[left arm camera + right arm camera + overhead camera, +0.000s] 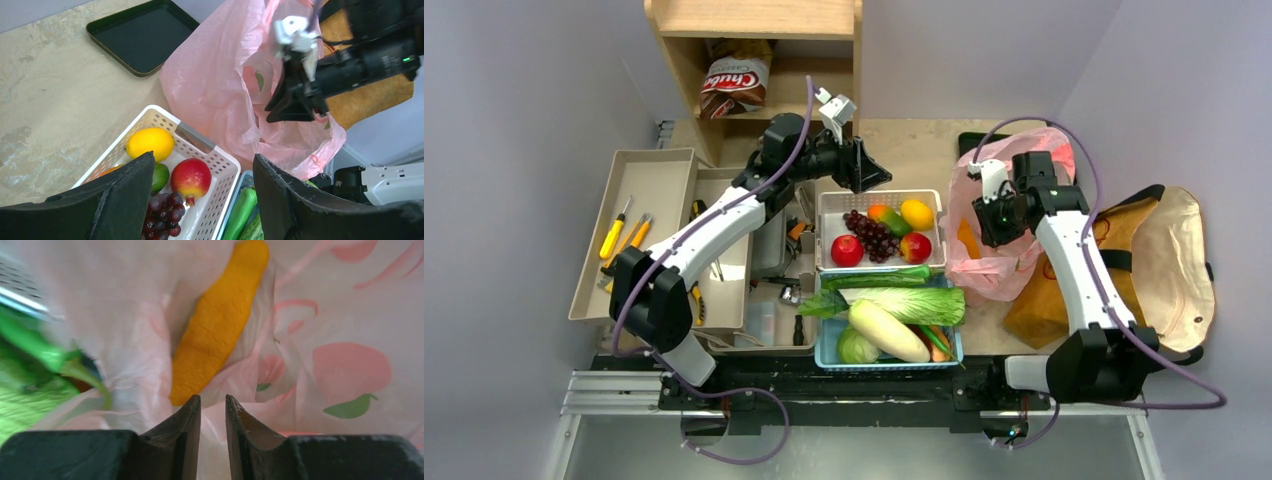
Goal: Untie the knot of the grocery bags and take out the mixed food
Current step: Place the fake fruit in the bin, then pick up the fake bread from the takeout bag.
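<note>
The table [914,150] carries everything, with a wooden shelf [754,20] at its far edge holding a brown "Chubs" bag [736,85]. On the right lies a brown cloth tote [1179,260], its beige lining showing. The thin pink plastic bag [984,265] slumps against the tote's left side, its mouth gaping upward. Grey trays [639,190] of hand tools fill the left side. A black tray [145,32] sits beyond the pink bag.

In the middle, a white basket [879,195] stands just behind a blue basket [824,350]. The blue one holds a napa cabbage [914,303], a daikon [886,330], a cucumber [884,278] and a round green cabbage [856,348]. The white one holds dark grapes [869,232], a red apple, a pomegranate and a yellow citrus [916,213].

The left gripper [202,165] hangs above the white basket's far rim, fingers wide apart and empty. The right gripper [212,400] reaches into the pink bag's mouth, its fingers drawn nearly together with only a slit between. I cannot tell whether they nip the film. Just beyond the tips, a carrot [220,325] lies inside the pink bag.
</note>
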Controlling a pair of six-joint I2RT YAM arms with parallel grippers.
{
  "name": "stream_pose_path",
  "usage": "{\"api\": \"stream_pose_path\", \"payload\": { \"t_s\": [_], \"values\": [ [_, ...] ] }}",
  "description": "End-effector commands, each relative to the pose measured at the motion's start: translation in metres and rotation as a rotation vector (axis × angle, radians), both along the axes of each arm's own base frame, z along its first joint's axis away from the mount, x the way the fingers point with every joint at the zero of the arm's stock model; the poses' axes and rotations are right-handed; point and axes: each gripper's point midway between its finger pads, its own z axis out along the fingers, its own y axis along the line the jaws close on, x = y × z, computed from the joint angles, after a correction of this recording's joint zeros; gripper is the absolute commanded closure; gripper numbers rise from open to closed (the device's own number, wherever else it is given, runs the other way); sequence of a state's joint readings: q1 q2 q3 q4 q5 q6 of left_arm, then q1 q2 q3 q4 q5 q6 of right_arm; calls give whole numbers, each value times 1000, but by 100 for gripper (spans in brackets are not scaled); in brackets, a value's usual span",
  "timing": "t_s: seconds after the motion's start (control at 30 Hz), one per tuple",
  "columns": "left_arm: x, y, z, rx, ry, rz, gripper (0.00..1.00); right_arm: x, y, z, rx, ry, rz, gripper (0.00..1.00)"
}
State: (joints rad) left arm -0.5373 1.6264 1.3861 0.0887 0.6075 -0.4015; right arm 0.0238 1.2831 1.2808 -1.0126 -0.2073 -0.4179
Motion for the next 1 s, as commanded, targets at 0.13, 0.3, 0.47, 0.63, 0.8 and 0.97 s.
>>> {"api": "stream_pose_path", "payload": {
  "t_s": [0.13,0.3,0.47,0.63,0.8,0.97],
  "values": [
    [4,-7,32,-57,-77,-37,31,42,-16,-48,-50,-25,-150,77],
    [5,-8,31,-57,-75,-37,32,52,-3,-70,31,-3,-164,75],
    [5,-9,29,-54,-70,-44,32,56,-2,-96,39,15,-182,69],
    [5,-10,30,-54,-70,-50,32,61,-4,-115,28,27,-188,69],
    [7,-11,30,-53,-72,-53,32,61,-2,-133,29,72,-172,62],
    [9,-12,28,-50,-69,-50,32,53,-1,-153,28,140,-171,54]
  ]
}}
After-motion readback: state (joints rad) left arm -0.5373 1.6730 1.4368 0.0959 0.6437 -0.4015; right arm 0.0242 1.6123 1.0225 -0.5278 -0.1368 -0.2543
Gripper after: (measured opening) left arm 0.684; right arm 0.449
